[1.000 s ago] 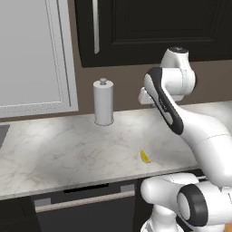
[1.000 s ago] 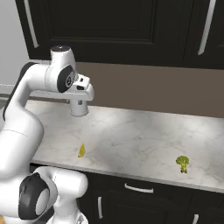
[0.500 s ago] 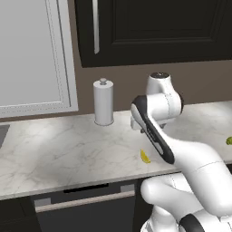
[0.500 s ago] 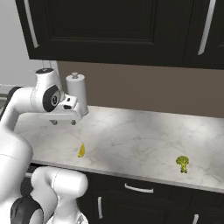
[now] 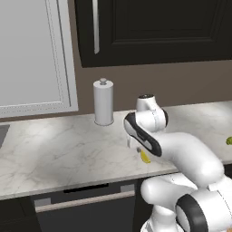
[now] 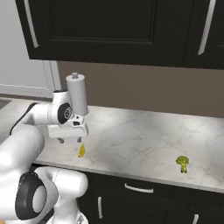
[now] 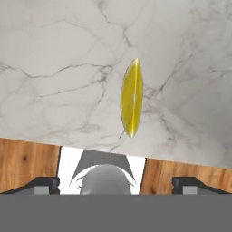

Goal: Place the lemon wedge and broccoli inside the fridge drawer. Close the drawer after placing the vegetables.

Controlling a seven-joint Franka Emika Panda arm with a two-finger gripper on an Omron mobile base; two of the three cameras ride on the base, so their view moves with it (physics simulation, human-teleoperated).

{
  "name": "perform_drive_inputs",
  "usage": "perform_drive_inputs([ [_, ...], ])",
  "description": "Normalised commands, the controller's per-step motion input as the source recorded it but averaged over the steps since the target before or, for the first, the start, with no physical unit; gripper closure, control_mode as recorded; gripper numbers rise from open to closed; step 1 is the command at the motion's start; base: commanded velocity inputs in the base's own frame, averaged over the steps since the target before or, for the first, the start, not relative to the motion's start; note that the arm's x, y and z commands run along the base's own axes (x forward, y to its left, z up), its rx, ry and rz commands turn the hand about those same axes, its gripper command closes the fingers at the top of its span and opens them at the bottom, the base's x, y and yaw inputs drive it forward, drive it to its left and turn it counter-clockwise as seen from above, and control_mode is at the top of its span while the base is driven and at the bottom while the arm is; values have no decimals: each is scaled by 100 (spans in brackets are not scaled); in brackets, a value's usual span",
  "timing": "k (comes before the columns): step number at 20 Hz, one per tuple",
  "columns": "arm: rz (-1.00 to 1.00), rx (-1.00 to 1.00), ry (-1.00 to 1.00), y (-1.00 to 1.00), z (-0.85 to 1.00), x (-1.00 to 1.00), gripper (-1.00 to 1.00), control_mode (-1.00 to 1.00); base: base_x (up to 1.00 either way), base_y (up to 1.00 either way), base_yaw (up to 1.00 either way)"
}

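Note:
The lemon wedge (image 5: 145, 156) (image 6: 81, 151) lies on the marble counter close to its front edge; in the hand view the lemon wedge (image 7: 132, 103) sits just ahead of the fingers, long axis pointing away from the hand. My gripper (image 6: 70, 140) (image 7: 117, 183) hovers low over the counter just left of and above the wedge, pointing down, jaws open and nothing between them. The broccoli (image 6: 182, 162) (image 5: 229, 141) stands far off to the right on the same counter. The fridge drawer is out of view.
A white paper-towel roll (image 5: 103, 103) (image 6: 77, 94) stands upright at the back of the counter, behind the hand. Dark wall cabinets (image 6: 109, 30) hang overhead. The counter's front edge (image 6: 131, 176) runs just past the wedge, with wooden floor below.
The arm has swung down from high above the counter to just over the lemon wedge. The jaws have opened wide.

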Motion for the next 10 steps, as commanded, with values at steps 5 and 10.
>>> perform_drive_inputs([
  [5,7,0,0,0,-66,40,-100,-100,0,0,0],
  [10,6,2,0,-2,-64,26,-100,-100,0,0,0],
])
